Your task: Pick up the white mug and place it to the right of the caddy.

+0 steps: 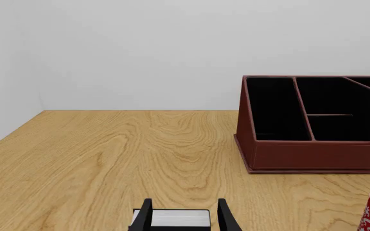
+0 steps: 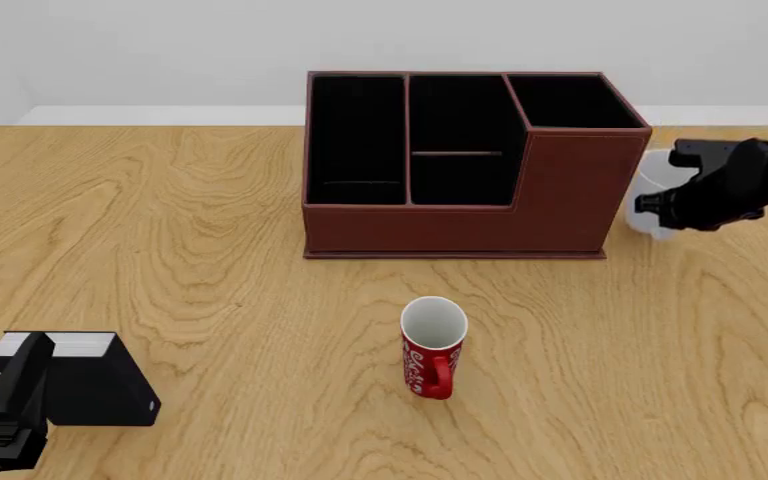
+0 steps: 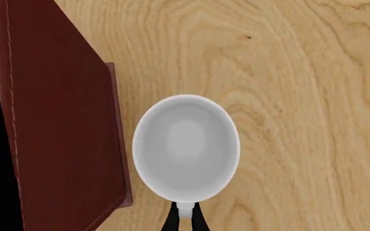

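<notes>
right jaws pinch the glossy round white mug point(image 3: 186, 147) beside the boxy caddy point(image 3: 56, 120); left jaws wide.

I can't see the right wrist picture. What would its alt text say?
Looking straight down into an empty, upright white mug on a wooden table, close beside the dark red-brown caddy. The right gripper has its thin black fingers pinched on the mug's handle.
</notes>
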